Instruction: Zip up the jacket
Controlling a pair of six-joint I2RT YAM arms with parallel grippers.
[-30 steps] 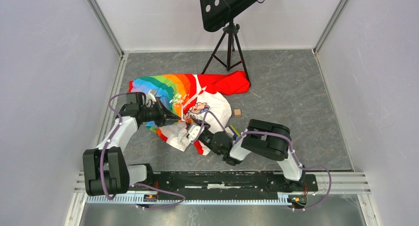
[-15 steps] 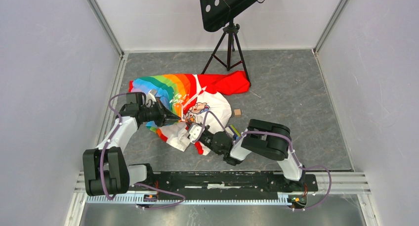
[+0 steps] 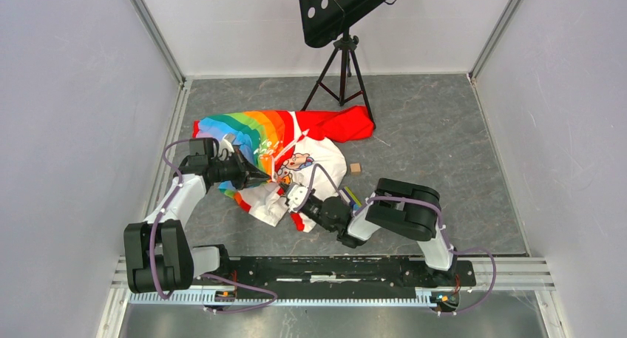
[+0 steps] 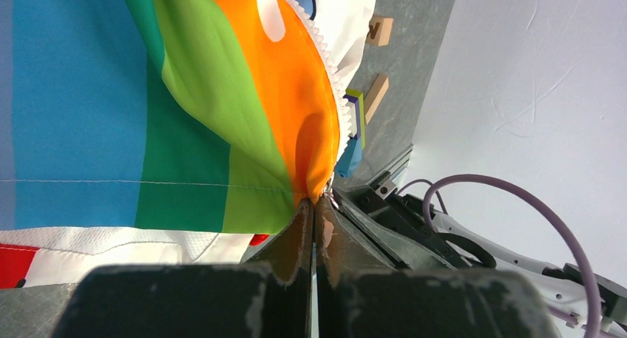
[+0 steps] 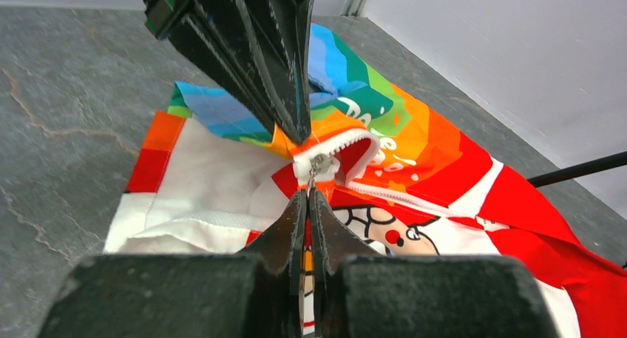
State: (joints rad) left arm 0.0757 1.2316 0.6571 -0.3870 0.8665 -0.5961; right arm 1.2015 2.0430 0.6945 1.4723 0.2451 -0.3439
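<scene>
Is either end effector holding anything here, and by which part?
Both grip the jacket. The left end effector pinches the orange fabric's edge beside the zipper teeth; the right end effector appears shut on the zipper pull.

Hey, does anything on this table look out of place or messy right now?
The jacket lies crumpled and skewed rather than flat, with its zipper gaping open. A small wooden block sits loose just off its right edge and has nothing to do with zipping.
</scene>
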